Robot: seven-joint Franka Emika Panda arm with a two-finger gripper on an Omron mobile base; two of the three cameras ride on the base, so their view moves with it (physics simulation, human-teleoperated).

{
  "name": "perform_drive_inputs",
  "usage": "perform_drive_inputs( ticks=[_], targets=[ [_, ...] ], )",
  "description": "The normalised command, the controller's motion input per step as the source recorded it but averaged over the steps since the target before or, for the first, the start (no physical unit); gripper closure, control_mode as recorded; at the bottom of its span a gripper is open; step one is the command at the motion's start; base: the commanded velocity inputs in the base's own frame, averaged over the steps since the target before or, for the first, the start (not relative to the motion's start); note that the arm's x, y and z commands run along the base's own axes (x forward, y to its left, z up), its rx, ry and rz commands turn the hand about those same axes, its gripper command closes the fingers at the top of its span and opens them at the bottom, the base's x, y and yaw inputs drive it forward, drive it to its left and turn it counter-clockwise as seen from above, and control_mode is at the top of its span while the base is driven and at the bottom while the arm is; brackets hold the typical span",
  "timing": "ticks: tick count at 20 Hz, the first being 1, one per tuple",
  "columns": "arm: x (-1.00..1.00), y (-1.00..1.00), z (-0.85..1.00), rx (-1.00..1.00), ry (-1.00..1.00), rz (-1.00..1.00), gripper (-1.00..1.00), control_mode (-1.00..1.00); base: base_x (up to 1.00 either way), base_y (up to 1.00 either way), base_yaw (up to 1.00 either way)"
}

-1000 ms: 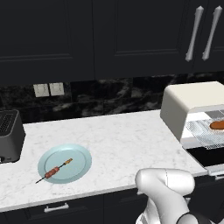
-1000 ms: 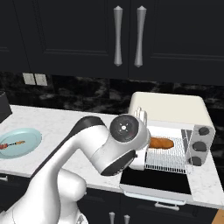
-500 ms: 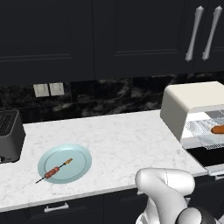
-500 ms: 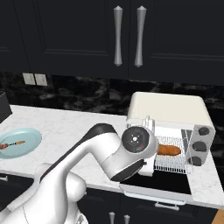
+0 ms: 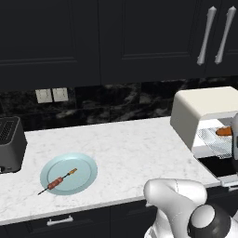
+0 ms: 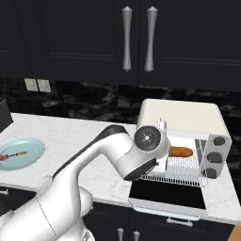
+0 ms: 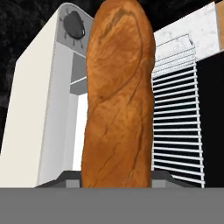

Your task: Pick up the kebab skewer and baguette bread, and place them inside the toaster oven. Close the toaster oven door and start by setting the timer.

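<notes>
Over the oven rack [image 6: 181, 170], the gripper [image 7: 116, 177] is clasping the baguette [image 7: 119, 96] — it should settle flat, well inside the toaster oven [image 6: 181, 117], before release.

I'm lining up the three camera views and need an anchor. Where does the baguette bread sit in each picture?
Left base view: baguette bread at the far right edge, inside the toaster oven.
Right base view: right of centre, above the wire rack.
Hand view: upright down the middle, close to the lens.
Shared landmark: the cream-white toaster oven.
</notes>
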Motion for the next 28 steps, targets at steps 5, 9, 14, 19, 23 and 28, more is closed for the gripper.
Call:
perform_drive_inputs(
  ticks=[5,9,14,19,23,28],
  targets=[
    [0.23,-0.12,-0.36,0.0,0.01,0.05,1.0,-1.0,0.0,0.0,0.0],
    [0.28,-0.06,-0.18,0.0,0.03,0.04,1.0,-1.0,0.0,0.0,0.0],
    [0.34,-0.1,-0.08,0.01,0.05,0.03,1.0,-1.0,0.0,0.0,0.0],
    [0.34,-0.08,-0.02,0.02,0.08,0.01,1.0,-1.0,0.0,0.0,0.0],
    [0.31,0.0,-0.03,0.0,0.07,0.0,1.0,-1.0,0.0,0.0,0.0],
    [0.19,-0.01,-0.34,0.02,0.02,0.0,1.0,-1.0,0.0,0.0,0.0]
  ],
)
